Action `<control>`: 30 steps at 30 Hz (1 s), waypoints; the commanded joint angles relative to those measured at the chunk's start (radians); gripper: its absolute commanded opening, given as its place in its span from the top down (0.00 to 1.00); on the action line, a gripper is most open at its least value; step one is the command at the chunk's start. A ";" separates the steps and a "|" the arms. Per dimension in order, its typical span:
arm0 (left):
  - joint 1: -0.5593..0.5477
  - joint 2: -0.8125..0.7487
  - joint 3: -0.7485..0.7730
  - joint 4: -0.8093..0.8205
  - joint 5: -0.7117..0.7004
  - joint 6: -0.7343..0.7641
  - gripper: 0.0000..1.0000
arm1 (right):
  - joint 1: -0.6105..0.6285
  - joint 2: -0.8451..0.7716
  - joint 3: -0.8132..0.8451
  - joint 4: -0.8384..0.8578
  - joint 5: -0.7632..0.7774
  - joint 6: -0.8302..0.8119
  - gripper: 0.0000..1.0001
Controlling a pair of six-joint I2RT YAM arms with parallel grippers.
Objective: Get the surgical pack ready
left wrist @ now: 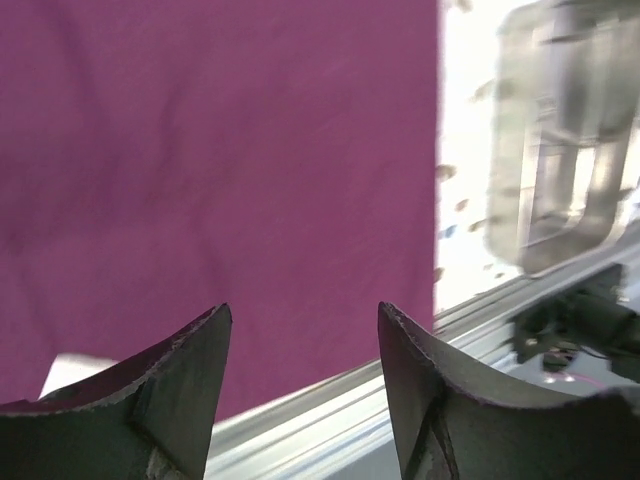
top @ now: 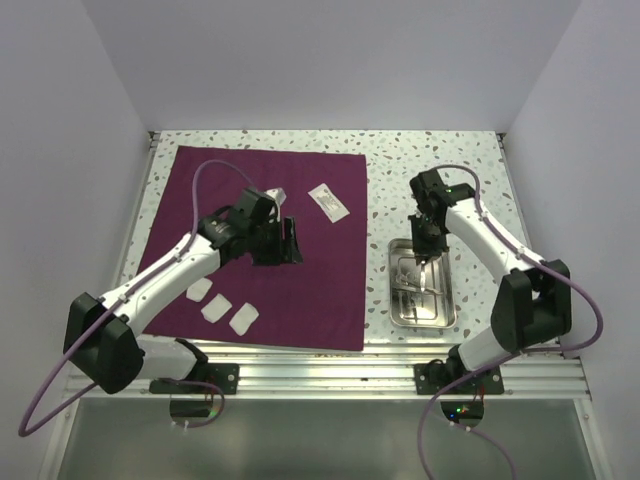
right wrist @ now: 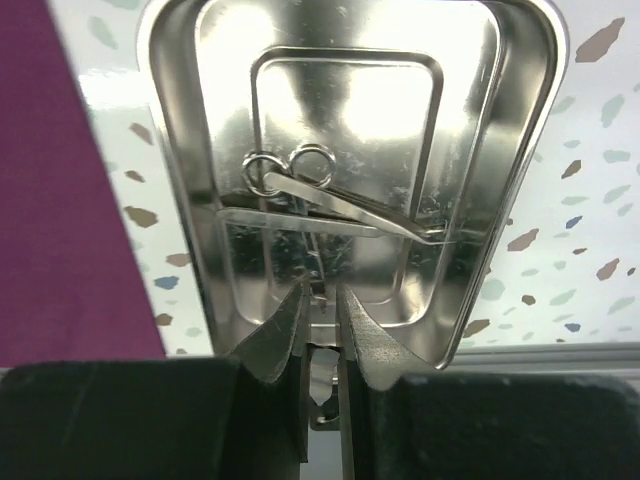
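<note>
The deep-maroon cloth lies flat on the left of the table. My left gripper hovers over its middle, open and empty. Three white pads lie on the cloth's near left part. The steel tray stands to the right of the cloth and holds scissors and tweezers. My right gripper reaches down into the tray, with its fingers nearly together on a thin silvery instrument.
A flat white packet lies on the cloth's far right part, and another small white item shows by the left wrist. The aluminium rail runs along the near edge. White walls close in both sides and the back.
</note>
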 commanded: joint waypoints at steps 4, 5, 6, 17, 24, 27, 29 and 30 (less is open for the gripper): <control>0.018 0.042 0.001 -0.281 -0.148 -0.076 0.37 | -0.006 0.103 -0.061 0.044 0.046 -0.047 0.94; 0.016 0.044 -0.001 -0.292 -0.161 -0.081 0.37 | -0.006 0.106 -0.073 0.052 0.044 -0.047 0.92; 0.018 0.045 -0.005 -0.301 -0.168 -0.093 0.37 | -0.006 0.111 -0.078 0.055 0.044 -0.047 0.90; 0.016 0.082 -0.016 -0.379 -0.211 -0.160 0.41 | -0.004 0.090 -0.072 0.046 0.039 -0.050 0.45; -0.072 0.187 -0.008 -0.545 -0.382 -0.358 0.42 | 0.008 0.037 -0.057 0.038 -0.022 -0.040 0.37; -0.088 0.217 -0.024 -0.579 -0.454 -0.444 0.48 | 0.027 0.025 -0.052 0.039 -0.051 -0.036 0.37; -0.090 0.228 -0.031 -0.589 -0.479 -0.493 0.53 | 0.045 0.022 -0.055 0.044 -0.063 -0.036 0.37; -0.090 0.234 -0.031 -0.597 -0.487 -0.501 0.55 | 0.050 0.019 -0.058 0.049 -0.066 -0.036 0.36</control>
